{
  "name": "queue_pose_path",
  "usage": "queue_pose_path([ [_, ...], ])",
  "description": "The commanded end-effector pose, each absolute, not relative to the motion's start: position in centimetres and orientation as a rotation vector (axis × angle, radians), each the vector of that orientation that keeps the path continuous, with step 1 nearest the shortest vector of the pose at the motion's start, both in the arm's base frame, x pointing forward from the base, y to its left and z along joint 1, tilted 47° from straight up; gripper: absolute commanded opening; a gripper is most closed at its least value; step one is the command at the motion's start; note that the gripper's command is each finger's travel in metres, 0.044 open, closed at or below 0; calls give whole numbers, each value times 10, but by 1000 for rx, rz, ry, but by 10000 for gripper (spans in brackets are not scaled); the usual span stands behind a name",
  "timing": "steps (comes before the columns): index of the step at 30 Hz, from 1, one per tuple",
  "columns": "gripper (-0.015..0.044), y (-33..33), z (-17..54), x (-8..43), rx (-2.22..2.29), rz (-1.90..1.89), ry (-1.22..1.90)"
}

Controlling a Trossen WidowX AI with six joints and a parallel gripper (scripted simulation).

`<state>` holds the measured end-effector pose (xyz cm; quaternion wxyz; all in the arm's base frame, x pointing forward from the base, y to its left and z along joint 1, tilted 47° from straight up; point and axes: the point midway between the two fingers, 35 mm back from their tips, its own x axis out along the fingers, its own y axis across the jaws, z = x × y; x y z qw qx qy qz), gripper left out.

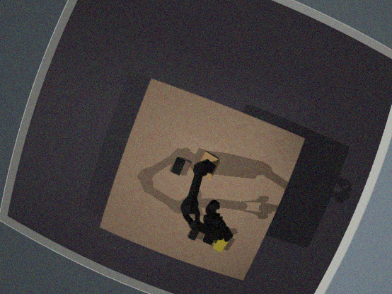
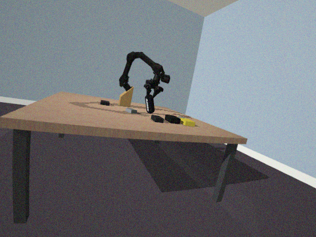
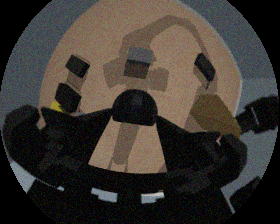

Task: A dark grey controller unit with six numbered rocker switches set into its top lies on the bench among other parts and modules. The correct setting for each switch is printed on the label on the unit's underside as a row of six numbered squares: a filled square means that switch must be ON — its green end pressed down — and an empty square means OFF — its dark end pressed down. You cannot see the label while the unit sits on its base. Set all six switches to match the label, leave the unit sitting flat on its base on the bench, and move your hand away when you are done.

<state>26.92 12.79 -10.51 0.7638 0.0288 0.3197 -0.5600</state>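
Note:
A dark unit with a rounded end (image 2: 150, 107) (image 3: 135, 102) hangs upright above the bench (image 1: 159, 110) (image 2: 71, 117). A narrow white marked strip shows down its side in the exterior view, too small to read. I take it for the controller unit. My gripper (image 2: 149, 96) (image 3: 134, 115) is shut on it, one finger on each side in the wrist view. The unit is clear of the bench. The switches and their positions cannot be made out. In the top view the arm's dark parts merge and the held unit cannot be told apart.
Two dark boxes (image 2: 157, 119) (image 2: 173, 119) and a yellow block (image 1: 220, 245) (image 2: 188, 122) stand near the bench's front right. A grey block (image 2: 131, 111) (image 3: 140, 54), another dark box (image 1: 180, 166) (image 2: 105, 102) (image 3: 204, 66) and an upright tan panel (image 2: 125, 98) (image 3: 215, 115) stand farther left.

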Motion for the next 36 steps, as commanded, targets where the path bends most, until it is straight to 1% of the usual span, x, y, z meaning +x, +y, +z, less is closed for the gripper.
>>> queue_pose_path([
  [1,336,131,-109,267,63,-1220,692],
  [36,336,150,-126,253,93,-1221,733],
])
